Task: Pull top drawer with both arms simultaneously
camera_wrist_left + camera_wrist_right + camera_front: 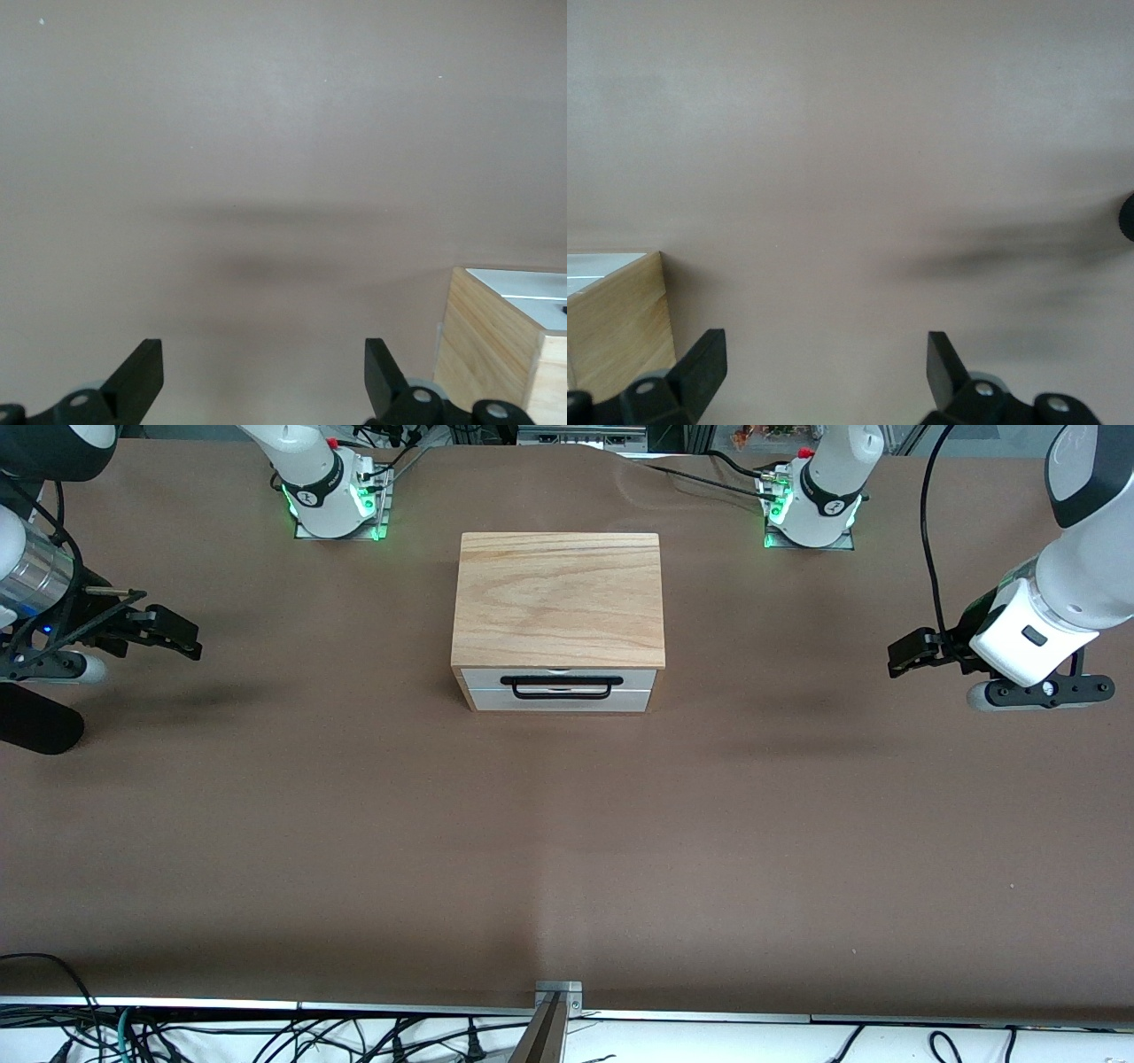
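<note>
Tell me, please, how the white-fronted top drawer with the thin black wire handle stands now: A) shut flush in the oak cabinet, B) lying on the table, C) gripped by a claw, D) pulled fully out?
A: the white-fronted top drawer sits flush, both claws apart from it.

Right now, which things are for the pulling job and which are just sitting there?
For the job:
- top drawer, shut, with its black handle
- left gripper, open, over bare table
- right gripper, open, over bare table

Just there:
- wooden cabinet
- brown table
- lower drawer
</note>
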You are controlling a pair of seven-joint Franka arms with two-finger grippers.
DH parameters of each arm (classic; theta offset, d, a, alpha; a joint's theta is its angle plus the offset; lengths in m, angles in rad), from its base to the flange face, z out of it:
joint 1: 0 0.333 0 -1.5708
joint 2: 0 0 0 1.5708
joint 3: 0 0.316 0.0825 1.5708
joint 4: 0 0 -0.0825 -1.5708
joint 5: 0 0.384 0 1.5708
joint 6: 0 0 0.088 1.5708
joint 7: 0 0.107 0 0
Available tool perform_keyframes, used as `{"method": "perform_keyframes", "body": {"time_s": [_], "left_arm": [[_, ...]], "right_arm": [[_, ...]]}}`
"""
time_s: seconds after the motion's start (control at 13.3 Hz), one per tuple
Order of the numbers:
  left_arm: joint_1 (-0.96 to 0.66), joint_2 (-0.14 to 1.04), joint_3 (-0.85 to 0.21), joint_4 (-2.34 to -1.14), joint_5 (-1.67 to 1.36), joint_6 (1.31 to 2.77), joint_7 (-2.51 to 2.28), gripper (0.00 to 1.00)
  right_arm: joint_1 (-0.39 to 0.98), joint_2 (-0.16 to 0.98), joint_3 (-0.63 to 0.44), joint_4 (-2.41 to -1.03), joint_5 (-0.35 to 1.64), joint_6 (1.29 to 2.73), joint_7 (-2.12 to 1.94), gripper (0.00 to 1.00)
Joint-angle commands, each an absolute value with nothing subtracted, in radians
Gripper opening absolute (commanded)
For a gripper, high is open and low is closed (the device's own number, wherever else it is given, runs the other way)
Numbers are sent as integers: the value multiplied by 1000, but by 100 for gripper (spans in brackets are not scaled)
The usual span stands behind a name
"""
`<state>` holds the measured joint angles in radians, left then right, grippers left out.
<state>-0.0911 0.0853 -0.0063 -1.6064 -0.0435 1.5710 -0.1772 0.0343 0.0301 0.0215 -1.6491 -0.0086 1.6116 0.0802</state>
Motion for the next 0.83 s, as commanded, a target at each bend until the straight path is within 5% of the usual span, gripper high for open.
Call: {"method": "perform_keyframes", "body": {"time_s": [0.0, 0.75], "left_arm": [[-77, 55, -17, -1640, -64, 1568, -179, 100], [-77, 66, -17, -1644, -67, 1588, -183, 100]], "right_arm": [[34, 21, 23, -1652, -2, 1620, 69, 100], [34, 21, 23, -1652, -2, 1611, 69, 100]]}}
